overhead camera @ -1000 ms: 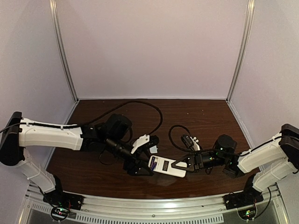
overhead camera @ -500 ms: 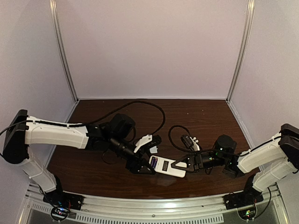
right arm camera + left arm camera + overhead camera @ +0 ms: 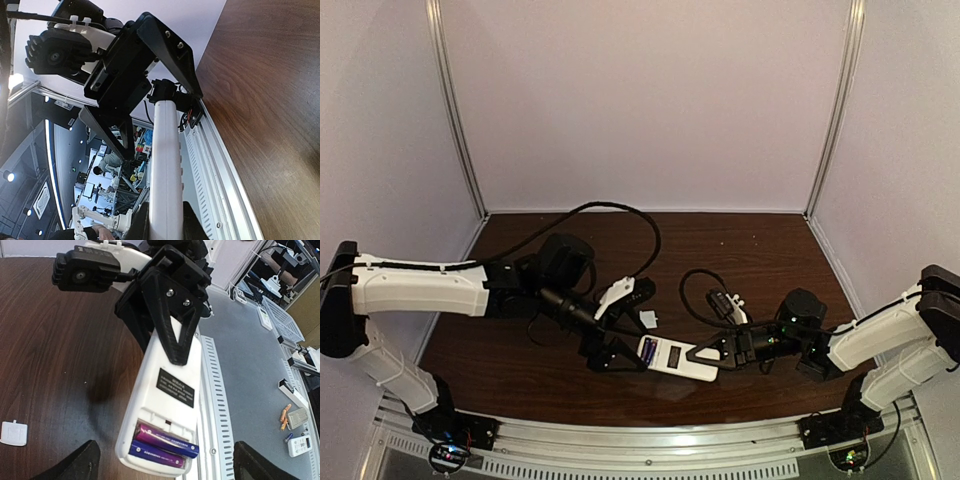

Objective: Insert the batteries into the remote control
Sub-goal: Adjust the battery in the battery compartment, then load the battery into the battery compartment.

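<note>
I see my right end effector (image 3: 702, 352) pinching the white remote control (image 3: 167, 390) well above the bench (image 3: 55, 365), both purple batteries (image 3: 162, 442) sit in its open back, and my left end effector (image 3: 616, 328) is spread wide.

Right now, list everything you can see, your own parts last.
remote control: one, white, back side up, clamped in the right jaws near the table's front edge
batteries: two, purple, side by side in the remote control's open compartment
battery cover: one, white, lying on the table, apart from the remote control
table: one, dark brown wood
left arm: white and black, jaws open and holding nothing, at the remote control's battery end
right arm: white and black, jaws shut on the remote control
</note>
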